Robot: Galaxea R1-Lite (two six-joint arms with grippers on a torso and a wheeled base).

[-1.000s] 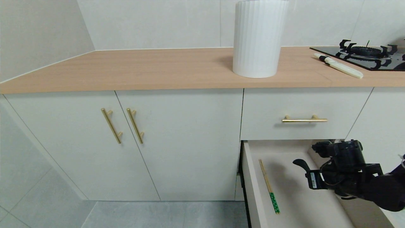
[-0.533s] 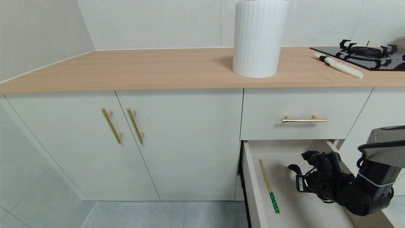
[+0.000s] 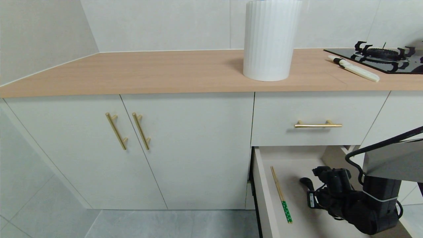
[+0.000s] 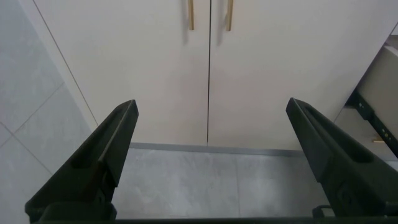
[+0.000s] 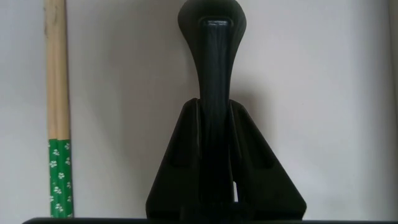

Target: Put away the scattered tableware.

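Right gripper (image 3: 312, 193) sunk lower into drawer (image 3: 262, 198), clenched on black spoon (image 3: 304, 181), beside chopsticks (image 3: 280, 195), left gripper (image 4: 211, 109) open

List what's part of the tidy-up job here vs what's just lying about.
Job: black utensil in the shut right gripper; chopsticks lying in the open drawer; knife on the countertop, likely next.
Just there: white ribbed container; stove; closed cupboard doors.
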